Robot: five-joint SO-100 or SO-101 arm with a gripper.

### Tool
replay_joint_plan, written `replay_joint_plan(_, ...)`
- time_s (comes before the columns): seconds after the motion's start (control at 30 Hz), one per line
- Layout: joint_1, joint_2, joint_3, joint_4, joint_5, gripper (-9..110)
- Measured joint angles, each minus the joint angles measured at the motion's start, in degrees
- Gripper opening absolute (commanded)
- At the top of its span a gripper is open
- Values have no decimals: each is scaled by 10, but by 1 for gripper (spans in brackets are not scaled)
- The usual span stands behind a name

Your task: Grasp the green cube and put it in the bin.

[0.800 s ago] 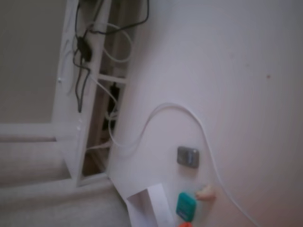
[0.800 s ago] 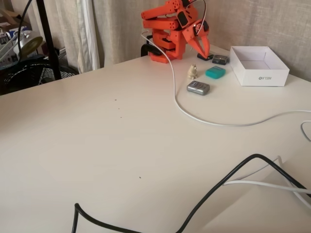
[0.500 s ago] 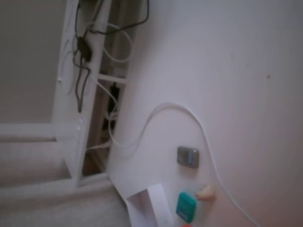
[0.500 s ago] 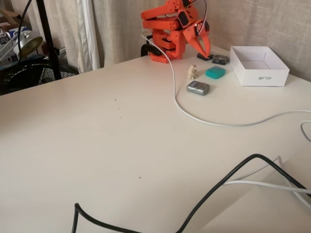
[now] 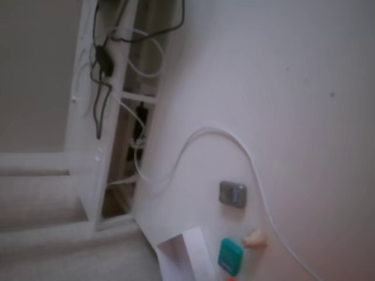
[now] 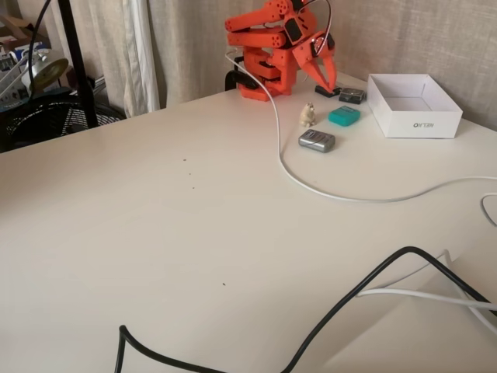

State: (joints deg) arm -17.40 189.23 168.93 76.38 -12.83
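The green cube [image 6: 343, 116] lies flat on the table between a beige lump and the bin [image 6: 419, 124], a white open box to its right. In the other fixed view the green cube [image 5: 230, 256] sits near the bottom edge, with a corner of the bin [image 5: 187, 253] to its left. The orange arm is folded at the table's back. Its gripper [image 6: 324, 78] points down behind the cube, a little above the table, apart from it. The fingers look shut with nothing held. Only an orange tip [image 5: 229, 279] shows at the bottom edge.
A grey square piece [image 6: 317, 140] and a beige lump [image 6: 308, 114] lie left of the cube. A small dark item [image 6: 352, 95] rests behind it. A white cable [image 6: 311, 183] curves across the table, a black cable [image 6: 349, 299] lies in front. A white frame with cables [image 5: 96, 117] stands off the table.
The gripper has shifted very slightly. Less of the orange tip shows at the bottom edge than before. The cube and the bin have not moved.
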Motion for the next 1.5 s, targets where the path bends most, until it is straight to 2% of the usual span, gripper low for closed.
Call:
replay_joint_plan(0.07,0,0,0,0,0,-8)
replay_joint_plan(0.13,0,0,2,-5,-4,-3)
replay_joint_plan(0.27,4,-53,-18,-95,-14,-2)
replay_joint_plan(0.43,-34,-200,-176,-161,-18,2)
replay_joint_plan(0.53,-50,-282,-302,-157,-18,12)
replay_joint_plan(0.63,-66,-376,-453,-94,-18,23)
replay_joint_plan(0.73,-75,-484,-613,-30,-18,28)
replay_joint_plan(0.83,-83,-570,-756,68,-28,29)
replay_joint_plan(0.93,-83,-634,-827,163,-56,31)
replay_joint_plan(1.13,-69,-710,-838,243,-66,36)
replay_joint_plan(1.5,-36,-802,-682,189,-91,39)
